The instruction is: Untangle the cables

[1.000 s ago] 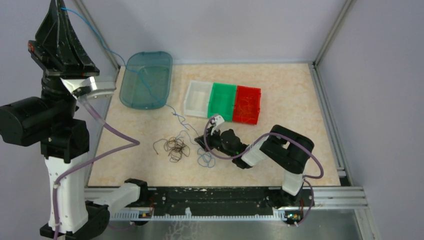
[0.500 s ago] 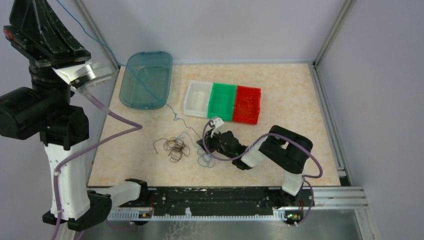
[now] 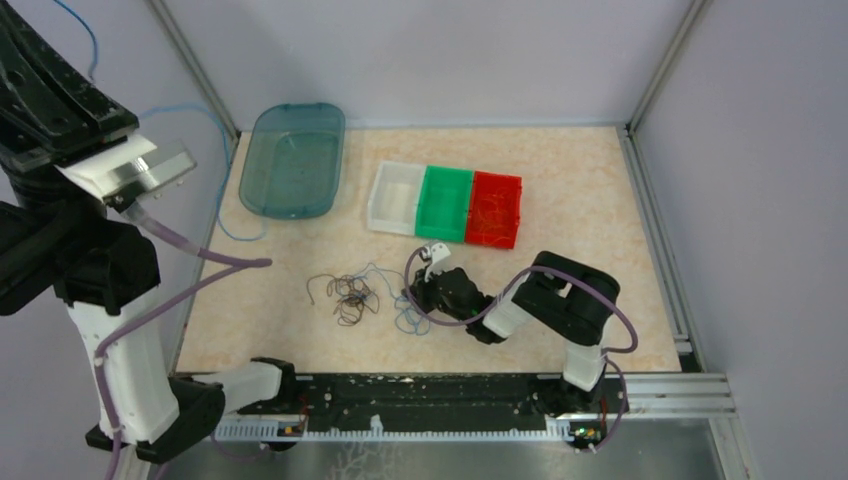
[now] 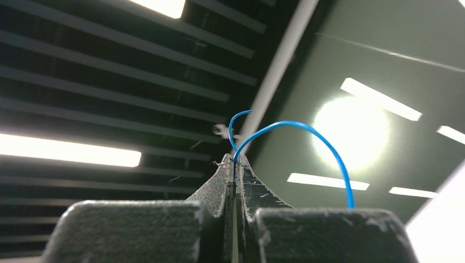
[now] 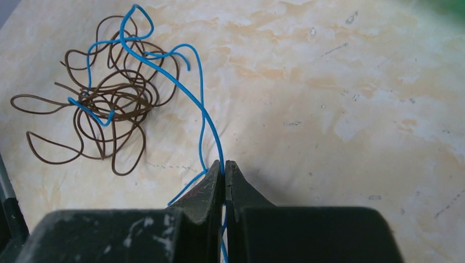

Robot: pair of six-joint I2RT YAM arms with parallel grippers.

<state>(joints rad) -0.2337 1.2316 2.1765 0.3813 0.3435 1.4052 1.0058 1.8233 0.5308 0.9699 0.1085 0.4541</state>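
blue cable is pinched in the closed right claw low on the table, running ahead and leftward into the brown tangle nearby, while another blue length is gripped by the closed left claw, high and well apart.

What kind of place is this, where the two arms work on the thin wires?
Probably a robot test cell in a laboratory: plain panels in metal frame posts enclose a small table, the left arm and right arm are bolted to a rail, and ceiling strip lights show overhead.
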